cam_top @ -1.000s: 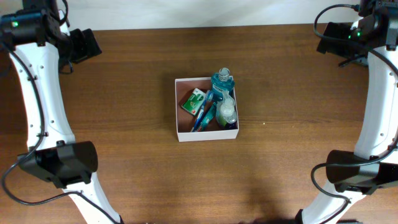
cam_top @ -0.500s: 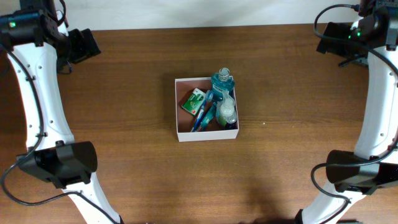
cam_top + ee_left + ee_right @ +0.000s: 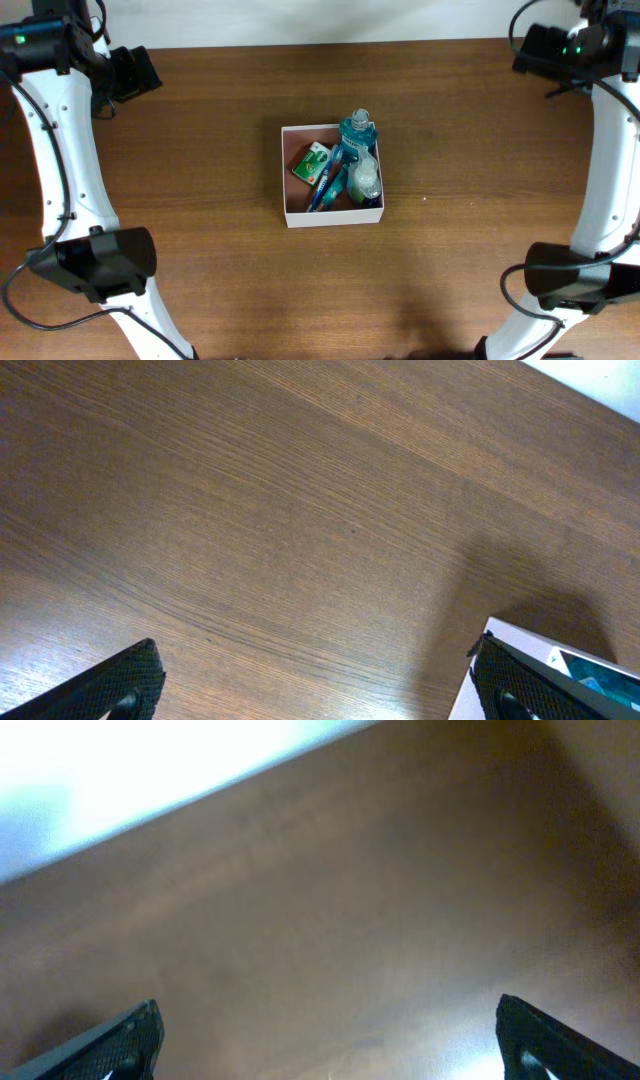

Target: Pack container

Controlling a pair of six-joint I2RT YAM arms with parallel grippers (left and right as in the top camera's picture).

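Note:
The container (image 3: 287, 172) is a square white-walled box with a pinkish-brown inside, at the table's middle. It holds a teal mouthwash bottle (image 3: 358, 134), a green packet (image 3: 311, 160), a blue toothbrush (image 3: 324, 187) and a clear bottle (image 3: 366, 180). Its white corner shows at the lower right of the left wrist view (image 3: 520, 650). My left gripper (image 3: 133, 72) is at the far left, open and empty, its fingertips wide apart over bare wood (image 3: 320, 675). My right gripper (image 3: 538, 47) is at the far right, open and empty (image 3: 325, 1030).
The brown wooden table (image 3: 200, 230) ends at a white strip along the back edge (image 3: 320, 20). Both white arms rise along the left and right sides, their bases at the front corners (image 3: 95, 262) (image 3: 570, 280).
My right gripper has lifted a little toward the back edge. The left arm and the box contents have not moved.

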